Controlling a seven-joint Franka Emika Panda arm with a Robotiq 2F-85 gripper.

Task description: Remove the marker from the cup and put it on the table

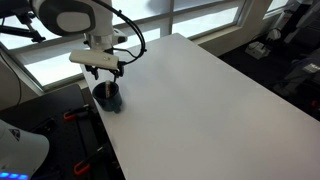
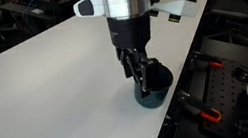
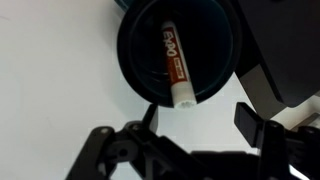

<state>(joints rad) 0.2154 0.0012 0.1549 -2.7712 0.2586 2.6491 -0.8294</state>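
The dark blue-black cup point(image 3: 180, 45) stands on the white table point(image 1: 200, 90) near its edge, and shows in both exterior views point(image 1: 110, 98) point(image 2: 151, 87). The marker point(image 3: 174, 62) leans inside the cup, reddish-orange with a white end toward the camera. My gripper point(image 3: 198, 118) is open just above the cup's rim, its fingers apart beside the marker's white end and holding nothing. In both exterior views the gripper point(image 1: 107, 78) point(image 2: 139, 72) hangs straight down over the cup but hides the marker only in the second.
The cup sits close to the table's edge point(image 2: 182, 80). Beyond that edge are dark equipment with orange clamps point(image 2: 213, 115) and a white robot part point(image 1: 20, 145). Windows point(image 1: 200, 15) run behind the table.
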